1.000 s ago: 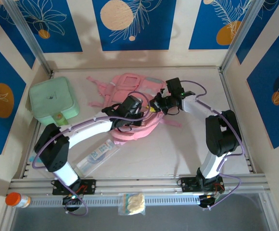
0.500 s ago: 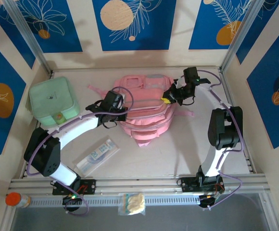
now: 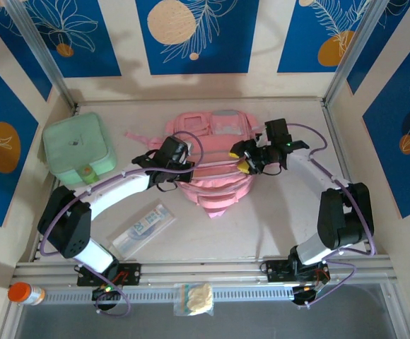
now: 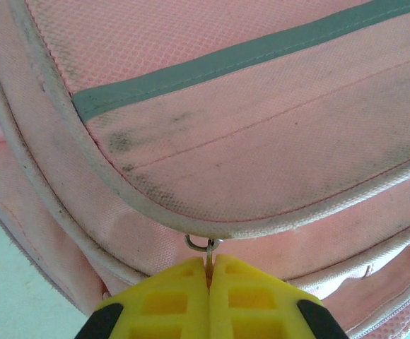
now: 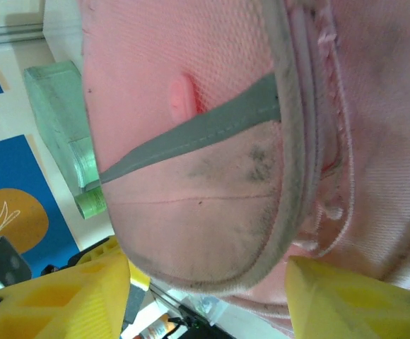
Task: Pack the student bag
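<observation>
The pale, matt surface (image 3: 276, 219) carries the student bag (image 3: 215, 183) at its middle towards the far wall, lying flat with the tapered end pointing to the arms. It is a soft, rounded pack of pink woven mesh-like fabric, layered in curved panels edged with thick off-white piping. A loose pink strap (image 3: 138, 134) trails off its left side. Up close, the student bag's cloth (image 4: 261, 127) shows a fine grid weave, dark grubby smudges and a flat grey-green band (image 4: 261, 49) stitched across it.

Well to the left sits a mint-green case (image 3: 78, 148), square with rounded corners and a smooth lid.

The left end effector (image 3: 179, 161) rests at the bag's left edge. Its blocky yellow fingers are pressed together (image 4: 210, 272), pinching a thin metal zip pull (image 4: 203, 246) that hangs by a small ring from the piping.

The right end effector (image 3: 240, 159) is at the bag's right side, fingers spread apart (image 5: 208, 300), with a rounded, piped panel of the bag (image 5: 191, 85) bulging between them; whether they touch it I cannot tell.

A flat clear plastic packet (image 3: 143, 227) lies near the left arm's base. On the front rail are a small crinkled bag of pale contents (image 3: 193, 299) and an orange-capped bottle (image 3: 25, 293).
</observation>
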{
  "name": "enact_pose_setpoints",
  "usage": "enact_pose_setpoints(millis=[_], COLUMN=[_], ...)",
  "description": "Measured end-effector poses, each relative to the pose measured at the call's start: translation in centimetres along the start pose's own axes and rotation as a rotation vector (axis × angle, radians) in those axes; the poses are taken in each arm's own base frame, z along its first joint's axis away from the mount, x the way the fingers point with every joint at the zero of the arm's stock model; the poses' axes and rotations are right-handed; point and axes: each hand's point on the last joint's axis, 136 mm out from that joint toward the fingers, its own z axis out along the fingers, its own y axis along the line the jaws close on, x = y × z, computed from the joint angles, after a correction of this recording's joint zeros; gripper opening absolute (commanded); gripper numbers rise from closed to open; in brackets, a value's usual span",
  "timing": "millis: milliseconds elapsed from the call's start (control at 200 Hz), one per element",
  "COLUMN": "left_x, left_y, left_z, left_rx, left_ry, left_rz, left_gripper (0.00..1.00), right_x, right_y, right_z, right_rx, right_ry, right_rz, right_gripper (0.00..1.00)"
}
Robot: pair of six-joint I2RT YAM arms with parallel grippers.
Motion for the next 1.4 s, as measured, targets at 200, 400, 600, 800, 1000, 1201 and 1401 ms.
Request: enact_pose_setpoints(millis=[200,400,600,800,1000,1201,1401], left_x=[0.0,-0.8,-3.0,-4.1,-5.0,-3.8,-0.2], left_y=[0.3,1.5,4.1,5.7,6.7,6.9,7.1], left_z=[0.0,-0.1,-0.2,1.1,1.6,-0.8,-6.3], left_rx=[-0.014,-0.041,-0.075,-0.077,-0.094,-0.09,-0.088], left_ry=[-0.002,-0.021,-0.08,-0.09,-0.084,-0.066,-0.084], left_rz=[0.011,0.072,0.127,0.151,0.131,0.062,-0.063], left_gripper=[0.0,0.0,0.0,0.0,0.38,0.66,0.79], right_x=[-1.6,-2.9,-3.7,-4.3,-4.7,-4.1,1.6], right_y=[-0.2,-0.6,0.3,1.5,2.4,2.4,2.1], right_z=[0.8,0.2,0.1,0.4,0.9,0.3,-0.1], right_rx=[0.027,0.017,0.014,0.009,-0.004,0.027,0.11], right_ry=[-0.029,-0.053,-0.033,-0.03,-0.035,-0.053,-0.042], right_rz=[0.038,0.048,0.023,-0.014,-0.05,-0.13,-0.29], right_gripper=[0.12,0.0,0.0,0.0,0.34,0.62,0.75])
